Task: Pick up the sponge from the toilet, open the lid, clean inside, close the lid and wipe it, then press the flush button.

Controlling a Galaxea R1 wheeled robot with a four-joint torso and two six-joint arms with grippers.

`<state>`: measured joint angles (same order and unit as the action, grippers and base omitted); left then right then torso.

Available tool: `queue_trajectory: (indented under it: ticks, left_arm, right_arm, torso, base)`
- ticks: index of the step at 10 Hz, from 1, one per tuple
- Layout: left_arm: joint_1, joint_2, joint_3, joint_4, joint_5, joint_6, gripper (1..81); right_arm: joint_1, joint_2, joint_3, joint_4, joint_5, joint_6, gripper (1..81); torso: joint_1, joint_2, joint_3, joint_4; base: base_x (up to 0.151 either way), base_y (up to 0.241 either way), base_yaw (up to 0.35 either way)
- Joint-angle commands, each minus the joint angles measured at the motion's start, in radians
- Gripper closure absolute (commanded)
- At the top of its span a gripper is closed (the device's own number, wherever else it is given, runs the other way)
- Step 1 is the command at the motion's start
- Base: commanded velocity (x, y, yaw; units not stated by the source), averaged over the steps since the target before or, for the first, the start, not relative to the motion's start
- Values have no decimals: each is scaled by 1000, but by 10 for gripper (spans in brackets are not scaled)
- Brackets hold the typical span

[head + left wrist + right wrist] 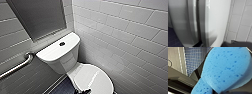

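The white toilet (62,61) stands in a tiled corner with its oval lid (96,78) down over the bowl. The dark round flush button (62,44) sits in the middle of the tank top. My left gripper (83,91) is open at the lid's front left edge. In the left wrist view the lid (218,18) and the bowl (179,22) fill the picture, with a dark fingertip (199,44) at the seam between them. The bright blue sponge (224,69) looms large in the right wrist view, with my right gripper shut on it at its narrow waist.
A metal grab bar (17,66) runs along the left wall. White tiled walls (130,37) close in behind and to the right of the toilet. Dark blue small-tiled floor (62,88) lies left of the bowl. A grey panel (40,17) hangs above the tank.
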<state>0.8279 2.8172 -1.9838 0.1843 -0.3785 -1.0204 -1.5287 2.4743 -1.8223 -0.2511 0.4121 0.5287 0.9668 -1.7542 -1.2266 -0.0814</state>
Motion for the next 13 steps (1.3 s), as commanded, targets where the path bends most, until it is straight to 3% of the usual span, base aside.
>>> queue_trajectory:
  ticks: [1, 6, 13]
  left_arm:
    - [-147, 19, 65, 116, -109, -61, 10]
    - [-147, 13, 23, 320, -206, -303, 10]
    - [-157, -19, 36, 466, -359, -480, 10]
  right_arm:
    - [-2, -27, 22, -25, -49, 0, 811]
    - [-2, -15, 14, -25, -49, -1, 811]
    - [3, -2, 0, -25, -49, -1, 811]
  torso:
    - [0, 0, 0, 0]
    - [0, 0, 0, 0]
    - [0, 0, -1, 0]
  base:
    - [0, 0, 0]
    - [0, 0, 0]
    - [0, 0, 0]
